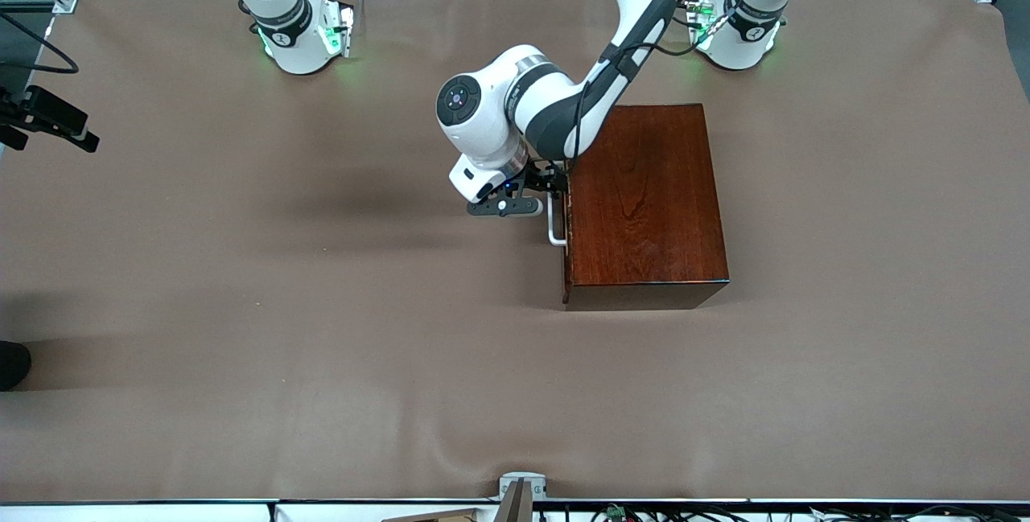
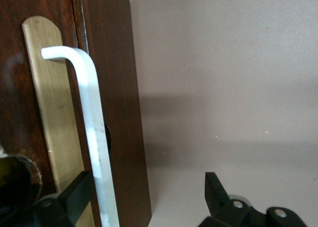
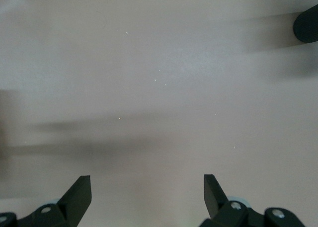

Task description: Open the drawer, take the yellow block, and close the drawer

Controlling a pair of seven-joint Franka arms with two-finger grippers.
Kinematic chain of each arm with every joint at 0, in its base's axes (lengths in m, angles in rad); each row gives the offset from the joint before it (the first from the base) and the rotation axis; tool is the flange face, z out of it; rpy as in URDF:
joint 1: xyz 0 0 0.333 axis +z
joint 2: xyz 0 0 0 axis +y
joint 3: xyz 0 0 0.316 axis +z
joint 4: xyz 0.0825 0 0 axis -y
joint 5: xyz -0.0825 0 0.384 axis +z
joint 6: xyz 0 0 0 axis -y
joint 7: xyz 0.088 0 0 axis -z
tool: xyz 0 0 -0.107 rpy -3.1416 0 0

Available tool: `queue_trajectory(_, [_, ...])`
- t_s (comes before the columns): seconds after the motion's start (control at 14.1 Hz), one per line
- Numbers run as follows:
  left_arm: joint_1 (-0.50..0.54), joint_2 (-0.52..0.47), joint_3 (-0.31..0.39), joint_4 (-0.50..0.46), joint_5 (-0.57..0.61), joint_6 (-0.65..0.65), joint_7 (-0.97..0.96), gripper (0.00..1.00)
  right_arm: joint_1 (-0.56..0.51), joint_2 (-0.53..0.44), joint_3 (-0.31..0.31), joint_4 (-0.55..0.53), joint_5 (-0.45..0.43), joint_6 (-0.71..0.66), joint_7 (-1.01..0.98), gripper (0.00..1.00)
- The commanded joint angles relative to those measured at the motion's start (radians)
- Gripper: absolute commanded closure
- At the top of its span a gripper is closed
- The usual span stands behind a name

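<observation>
The dark mahogany box (image 1: 644, 200) stands on the table near the left arm's base. Its drawer is pushed in, with the front facing the right arm's end of the table. The white bar handle (image 1: 555, 226) sticks out from that front. My left gripper (image 1: 550, 184) is at the handle, open. In the left wrist view the handle (image 2: 92, 117) passes between the fingers of my left gripper (image 2: 146, 185), close to one finger (image 2: 79, 187). The yellow block is hidden. My right gripper (image 3: 147, 185) is open and empty over bare cloth; it waits at the left edge of the front view.
A brown cloth (image 1: 322, 305) covers the whole table. A brass plate (image 2: 49, 113) lies under the handle on the drawer front (image 2: 117, 113). A black rounded object (image 1: 48, 116) juts in at the table's edge at the right arm's end.
</observation>
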Motion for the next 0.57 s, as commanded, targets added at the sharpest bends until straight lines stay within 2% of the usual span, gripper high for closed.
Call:
queue_trajectory(0.0, [-0.004,0.010,0.005,0.030,0.021,-0.012,0.013,0.00,-0.014,-0.011,0.013,0.001,-0.010,-0.001,-0.001,0.00])
queue_trajectory(0.5, [-0.001,0.033,0.008,0.031,0.020,0.112,0.005,0.00,-0.014,-0.011,0.013,0.001,-0.010,-0.001,-0.001,0.00])
